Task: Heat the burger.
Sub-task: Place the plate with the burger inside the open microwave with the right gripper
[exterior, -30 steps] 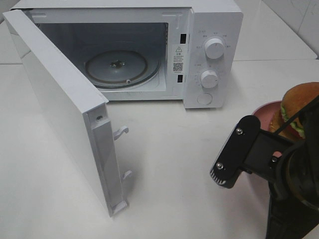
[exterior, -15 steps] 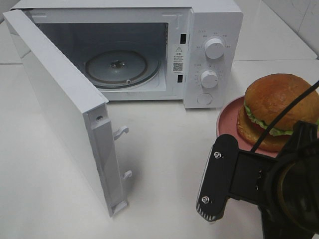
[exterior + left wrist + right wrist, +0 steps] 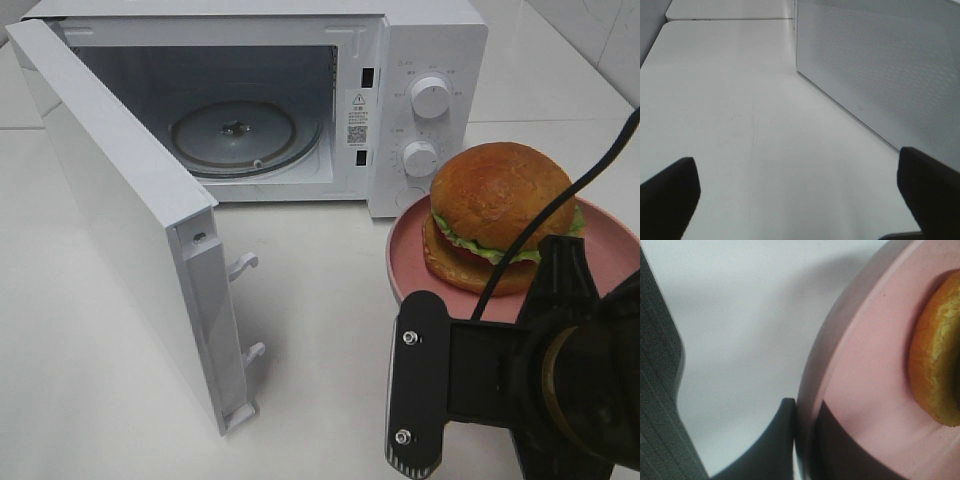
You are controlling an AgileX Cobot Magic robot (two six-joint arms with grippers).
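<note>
The burger (image 3: 495, 200), with a glossy brown bun and green lettuce, sits on a round pink plate (image 3: 410, 250) held above the table in front of the microwave's control panel. In the right wrist view my right gripper (image 3: 802, 412) is shut on the plate's rim (image 3: 840, 365), one finger above it and one below, with the burger's bun (image 3: 937, 365) close by. In the high view the right arm's black wrist covers the plate's near edge. My left gripper (image 3: 800, 195) stands open over bare table, and the high view does not show it.
The white microwave (image 3: 430, 60) stands at the back with its door (image 3: 120, 200) swung wide open to the left. Its glass turntable (image 3: 235, 135) is bare. The door's perforated panel (image 3: 880, 75) stands next to my left gripper.
My right arm has carried the plate and burger leftward from the right edge, toward the front of the microwave. The left gripper has not moved.
</note>
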